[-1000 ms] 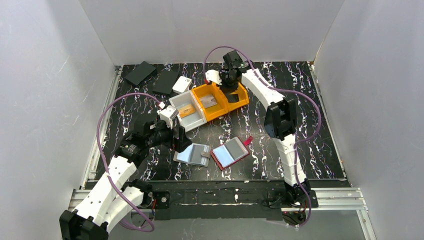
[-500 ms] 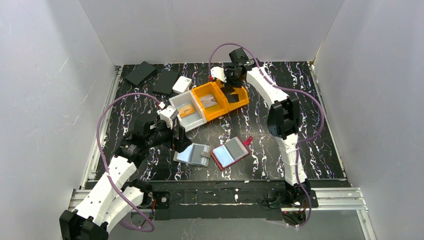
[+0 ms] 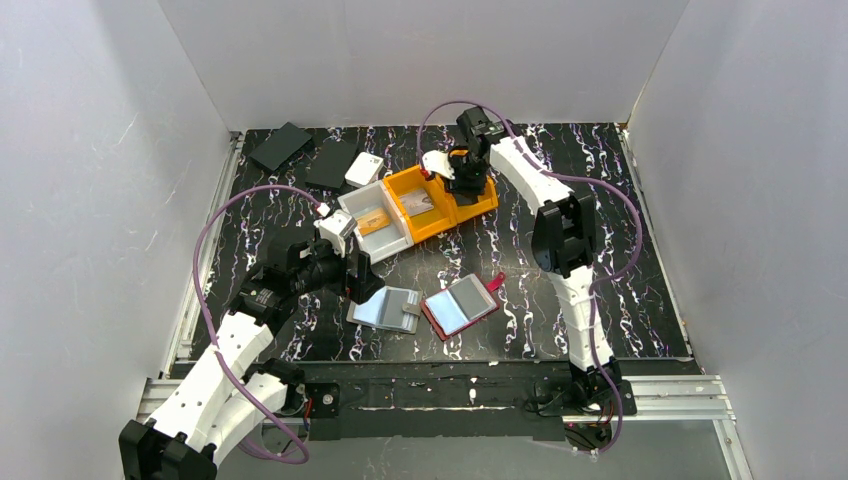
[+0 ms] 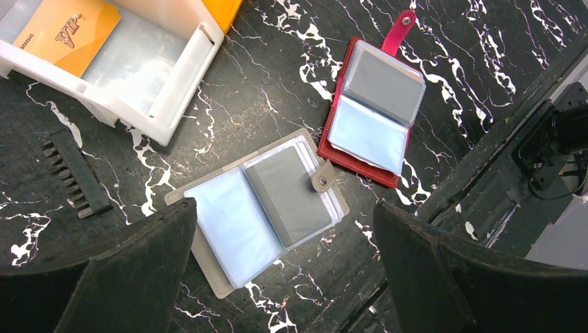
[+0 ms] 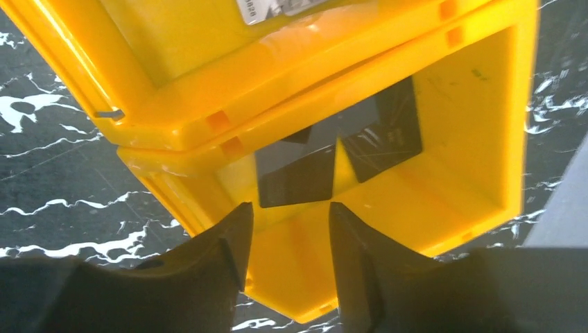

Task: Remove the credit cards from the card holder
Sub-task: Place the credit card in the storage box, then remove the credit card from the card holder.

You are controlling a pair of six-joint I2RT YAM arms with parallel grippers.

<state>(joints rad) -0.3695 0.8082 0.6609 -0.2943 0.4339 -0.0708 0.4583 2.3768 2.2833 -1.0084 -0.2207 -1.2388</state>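
Two card holders lie open on the black marbled table: a grey one (image 3: 388, 308) (image 4: 263, 205) and a red one (image 3: 460, 305) (image 4: 374, 104), both showing clear sleeves. My left gripper (image 3: 352, 278) (image 4: 284, 211) hovers over the grey holder, open wide and holding nothing. My right gripper (image 3: 463, 188) (image 5: 288, 225) is open above the right-hand yellow bin (image 3: 484, 200) (image 5: 485, 104), nothing between its fingers. Dark cards (image 5: 298, 173) lie on that bin's floor just beyond the fingertips. An orange card (image 4: 66, 31) rests in the white bin (image 3: 392, 240) (image 4: 180, 76).
A second yellow bin (image 3: 408, 190) (image 5: 159, 48) next to the first holds a light card (image 3: 420, 203). Two flat black items (image 3: 280, 145) (image 3: 332, 163) and a small white box (image 3: 363, 170) sit at the back left. A black ridged strip (image 4: 73, 180) lies near the white bin.
My right gripper has gone from shut to open and come down over the right yellow bin. The left arm has not moved.
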